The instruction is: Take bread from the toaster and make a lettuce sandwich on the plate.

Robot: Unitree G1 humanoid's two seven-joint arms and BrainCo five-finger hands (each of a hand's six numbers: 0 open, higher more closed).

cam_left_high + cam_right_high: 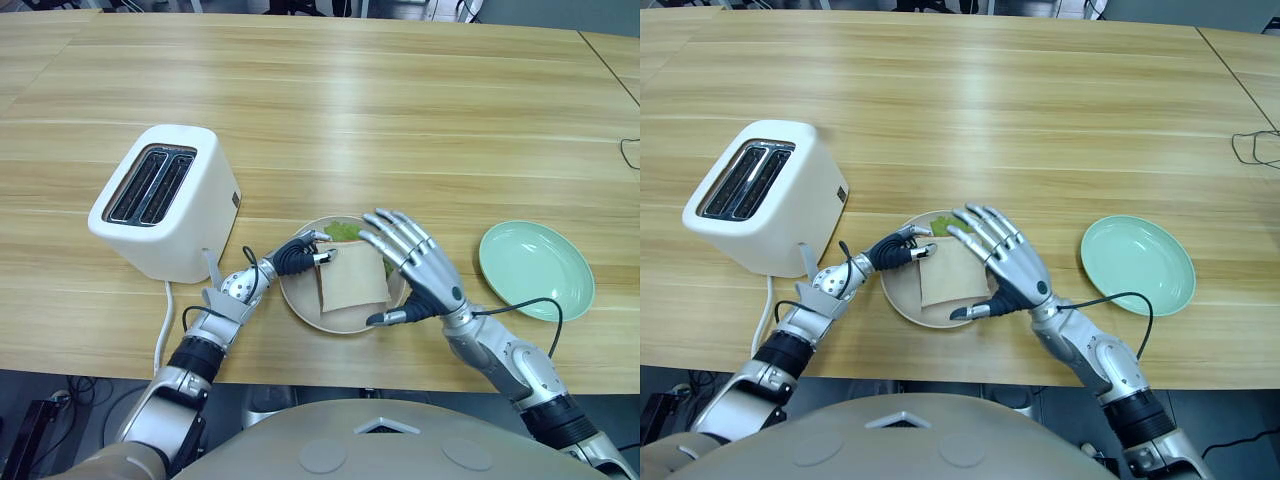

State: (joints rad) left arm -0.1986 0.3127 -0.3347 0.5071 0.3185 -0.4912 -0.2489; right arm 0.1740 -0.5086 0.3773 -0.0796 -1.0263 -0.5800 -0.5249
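1. A white toaster (165,200) stands on the left of the wooden counter (400,120), its two slots facing up. Its white cord (163,325) runs toward the near edge.
2. A beige plate (300,302) sits just right of the toaster, near the front edge.
3. A slice of bread (350,285) is held by the left hand just over the plate. Green lettuce (345,232) shows from under its far edge.
4. The left robot hand (290,257) is at the plate's left rim. It is curled, with the tips against the bread's far-left corner.
5. The right robot hand (415,262) is spread wide, palm down, over the right side of the bread, holding nothing. Its thumb points toward the plate's near rim.
6. A pale green plate (537,270) lies to the right, apart from the beige one.
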